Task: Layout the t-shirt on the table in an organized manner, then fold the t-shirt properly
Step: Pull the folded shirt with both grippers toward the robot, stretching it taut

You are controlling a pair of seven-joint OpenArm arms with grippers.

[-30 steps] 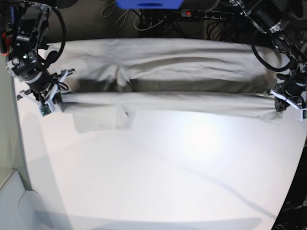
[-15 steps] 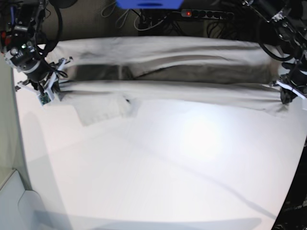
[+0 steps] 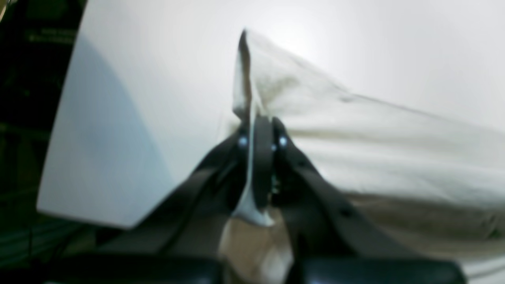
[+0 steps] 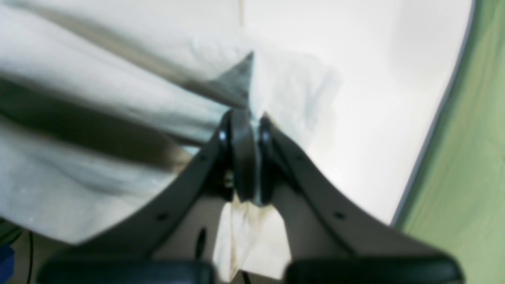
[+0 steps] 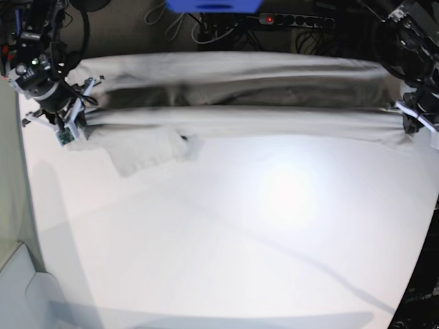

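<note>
The light grey-beige t-shirt (image 5: 240, 116) is stretched in a long band across the far side of the white table (image 5: 240, 240), doubled over along its length. One short sleeve (image 5: 144, 151) lies flat toward the front, near the left. My right gripper (image 5: 68, 129), at the left of the base view, is shut on the shirt's end there. My left gripper (image 5: 413, 123), at the far right, is shut on the other end. In the left wrist view the gripper (image 3: 260, 132) pinches a raised cloth edge (image 3: 252, 79). In the right wrist view the gripper (image 4: 244, 124) pinches folded cloth (image 4: 98, 98).
Behind the table's far edge lie a power strip (image 5: 288, 20) with a red light, cables and a blue object (image 5: 212, 5). A green panel (image 4: 473, 157) stands past the table's left edge. The table's right edge (image 3: 67, 157) drops off close to the left gripper.
Both grippers have moved toward the far edge, carrying the taut front fold of the shirt with them. The band has grown narrower and the sleeve has slid back.
</note>
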